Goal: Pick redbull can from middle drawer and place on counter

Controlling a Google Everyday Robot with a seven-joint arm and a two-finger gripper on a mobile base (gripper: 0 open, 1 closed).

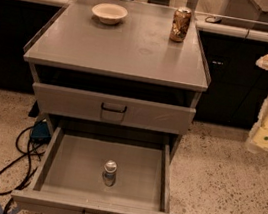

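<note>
Camera view, single. Item: cabinet with a broad flat grey metal counter (123, 46), smooth and slightly glossy, thin raised rims along its sides. On it, toward 11 o'clock of the top, a shallow cream round bowl (109, 12). Toward 1 o'clock, a wide brown-gold patterned can (180, 24), upright, well apart from the bowl. Below the counter, a grey upper drawer front (148, 115), pushed in, with a small black loop handle (113, 108) at its middle. Below that, the wide shallow grey metal middle drawer (74, 165), pulled out toward the camera, flat floor and low side walls showing, its front panel at 6 o'clock of the frame. Item of the task: a small slim redbull can (109, 172), shiny silver top, darker bluish body, standing upright on the drawer floor near the middle, slightly toward the front panel, clear of every wall. Item: the pale yellow gripper (266, 132) with its white arm, at 3 o'clock of the frame, hanging over the speckled stone floor (221, 194) beside the cabinet, well apart from the can and touching nothing. It is open. At 8 o'clock, a looped black cable (19, 161) and a small blue box (40, 130) lie on the floor beside the open drawer.
</note>
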